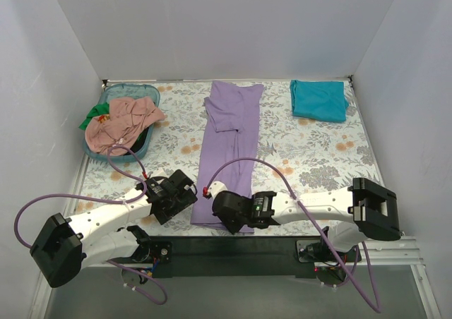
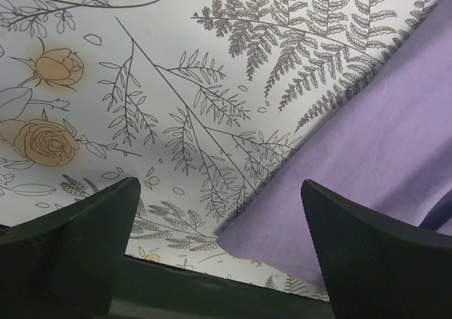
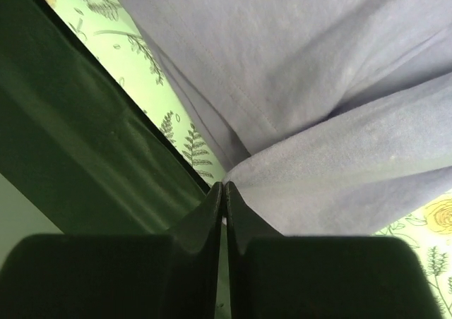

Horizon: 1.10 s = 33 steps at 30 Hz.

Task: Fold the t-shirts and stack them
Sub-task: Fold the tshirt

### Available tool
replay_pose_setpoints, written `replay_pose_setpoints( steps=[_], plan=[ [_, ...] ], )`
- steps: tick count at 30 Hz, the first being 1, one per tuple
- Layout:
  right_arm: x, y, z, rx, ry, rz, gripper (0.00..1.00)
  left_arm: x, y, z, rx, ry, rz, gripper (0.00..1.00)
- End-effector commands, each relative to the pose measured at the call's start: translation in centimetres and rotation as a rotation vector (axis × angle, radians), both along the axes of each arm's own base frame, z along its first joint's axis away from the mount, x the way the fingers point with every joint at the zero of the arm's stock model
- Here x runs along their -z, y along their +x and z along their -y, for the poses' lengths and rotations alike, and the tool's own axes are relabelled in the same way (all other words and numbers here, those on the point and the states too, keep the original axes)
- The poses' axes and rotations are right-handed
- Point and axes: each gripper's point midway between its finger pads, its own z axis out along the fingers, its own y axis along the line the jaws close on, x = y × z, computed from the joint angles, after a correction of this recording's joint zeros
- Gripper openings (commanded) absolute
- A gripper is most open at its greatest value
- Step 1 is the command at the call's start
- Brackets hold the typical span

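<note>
The lavender t-shirt (image 1: 227,149) lies in a long narrow strip down the middle of the table, sleeves folded in. My left gripper (image 1: 186,190) is open beside its near left corner; in the left wrist view (image 2: 219,220) that corner (image 2: 381,135) lies flat between the fingers. My right gripper (image 1: 226,217) is shut at the near hem, and the right wrist view (image 3: 224,188) shows lavender cloth (image 3: 318,72) pinched at the fingertips and lifted in a ridge. A folded teal t-shirt (image 1: 319,99) lies at the back right. Salmon-pink (image 1: 123,121) and green (image 1: 88,121) t-shirts are bunched in the basket.
The blue-green plastic basket (image 1: 145,90) stands at the back left. The floral tablecloth (image 1: 311,157) covers the table. White walls close the back and sides. A dark rail (image 1: 226,245) runs along the near edge, just on the near side of both grippers. Purple cables loop over the arms.
</note>
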Motion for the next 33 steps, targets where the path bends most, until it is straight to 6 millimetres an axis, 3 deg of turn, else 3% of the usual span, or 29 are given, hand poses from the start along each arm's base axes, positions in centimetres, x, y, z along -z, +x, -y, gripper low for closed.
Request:
replay_pose_setpoints(
  steps=[1,4,8,11,15,22,26,33],
  plan=[
    [1.0,-0.9,-0.3,-0.006,0.001,-0.042,0.09,0.1,0.0,-0.2,-0.024,-0.011,0.007,0.98],
    [1.4,-1.5,-0.3,-0.026,-0.009,-0.058,0.1,0.2,-0.1,-0.2,-0.023,-0.012,0.001,0.98],
    [1.5,-2.1,0.1,-0.022,-0.008,-0.069,0.03,0.4,-0.4,-0.4,-0.023,-0.009,-0.008,0.98],
    [-0.1,-1.2,0.7,0.033,0.044,-0.026,0.02,0.5,-0.5,-0.4,-0.025,-0.011,-0.011,0.98],
    [-4.0,-0.5,1.1,0.078,0.177,0.012,0.02,0.2,-0.2,-0.1,-0.022,-0.021,-0.001,0.98],
    [-6.1,-1.1,0.7,0.043,0.279,-0.002,0.04,-0.3,0.3,0.4,-0.016,-0.033,0.015,0.98],
    [-4.9,-2.0,0.3,0.009,0.274,-0.043,0.04,-0.2,0.3,0.4,-0.011,-0.032,0.012,0.98],
    [-0.5,-2.1,0.1,0.029,0.153,-0.07,0.08,0.0,0.2,0.5,-0.007,-0.035,0.008,0.98]
  ],
)
